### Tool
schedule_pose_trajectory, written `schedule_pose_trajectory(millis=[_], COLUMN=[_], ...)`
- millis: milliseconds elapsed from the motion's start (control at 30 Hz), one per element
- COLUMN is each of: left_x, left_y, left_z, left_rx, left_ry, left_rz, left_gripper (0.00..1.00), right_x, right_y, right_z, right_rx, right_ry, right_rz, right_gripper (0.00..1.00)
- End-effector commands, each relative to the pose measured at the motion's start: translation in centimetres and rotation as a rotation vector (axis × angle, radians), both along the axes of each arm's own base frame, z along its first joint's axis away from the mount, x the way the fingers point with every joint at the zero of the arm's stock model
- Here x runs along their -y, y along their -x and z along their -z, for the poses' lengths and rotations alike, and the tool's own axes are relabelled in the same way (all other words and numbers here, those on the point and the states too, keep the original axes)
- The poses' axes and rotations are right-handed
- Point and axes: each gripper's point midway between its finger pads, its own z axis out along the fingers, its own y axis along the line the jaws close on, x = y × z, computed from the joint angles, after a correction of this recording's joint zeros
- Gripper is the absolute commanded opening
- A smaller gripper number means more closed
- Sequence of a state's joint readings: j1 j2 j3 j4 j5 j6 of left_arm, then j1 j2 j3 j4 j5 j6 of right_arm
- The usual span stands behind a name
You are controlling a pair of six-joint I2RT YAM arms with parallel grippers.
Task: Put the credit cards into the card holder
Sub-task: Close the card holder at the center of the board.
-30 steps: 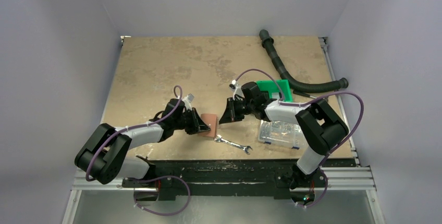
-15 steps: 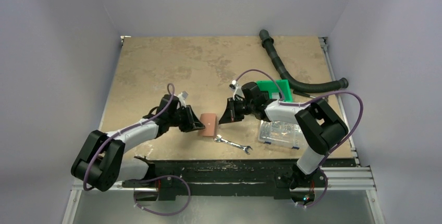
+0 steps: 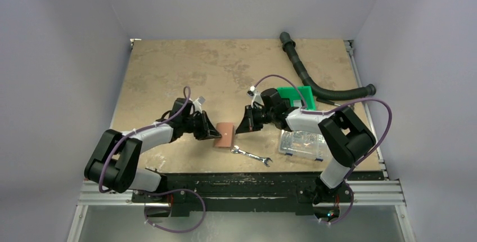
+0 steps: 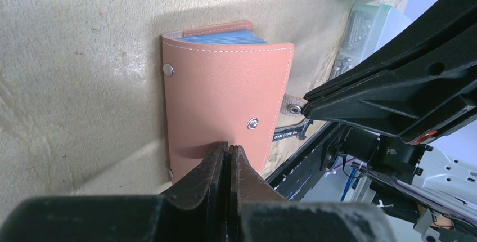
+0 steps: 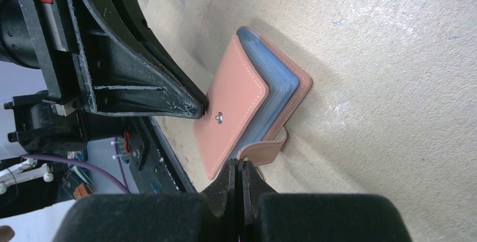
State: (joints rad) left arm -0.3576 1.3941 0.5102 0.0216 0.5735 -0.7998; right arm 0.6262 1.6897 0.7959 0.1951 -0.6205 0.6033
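Pinched closed on nothing, our left gripper (image 4: pixel 229 148) pins the card holder (image 4: pixel 225 93) over the credit cards (image 5: pixel 277 97) so our right gripper (image 5: pixel 237 164) can nudge its strap (image 5: pixel 263 151) home.

Folded card holder (image 4: pixel 225 101), cards (image 4: pixel 225 37) apparently inside

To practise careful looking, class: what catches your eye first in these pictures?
A reddish-brown wallet lies near the front edge of the table, folded nearly shut, with a blue stack showing between its covers. The left claw and right claw, both shut, point at it from opposite sides. A wrench lies just in front.
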Motion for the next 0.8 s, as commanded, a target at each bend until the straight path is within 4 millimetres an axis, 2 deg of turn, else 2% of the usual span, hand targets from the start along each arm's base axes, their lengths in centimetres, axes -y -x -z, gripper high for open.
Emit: schedule_pose_trajectory(millis=[0, 200, 767], left_x=[0.0, 0.3, -0.6], left_y=[-0.3, 0.8, 1.6], left_z=[0.6, 3.2, 4.4], left_rx=[0.037, -0.024, -0.034], left_ry=[-0.002, -0.02, -0.079], left_rz=[0.015, 0.031, 0.008], left_gripper=[0.0, 0.0, 0.0], right_x=[-0.4, -1.5, -3.9], right_y=[-0.4, 0.0, -0.8], right_z=[-0.9, -1.5, -1.4], right_rx=[0.013, -0.019, -0.089], right_ry=[-0.036, -0.08, -0.155], right_rz=[0.0, -0.013, 0.013], right_gripper=[0.0, 0.0, 0.0])
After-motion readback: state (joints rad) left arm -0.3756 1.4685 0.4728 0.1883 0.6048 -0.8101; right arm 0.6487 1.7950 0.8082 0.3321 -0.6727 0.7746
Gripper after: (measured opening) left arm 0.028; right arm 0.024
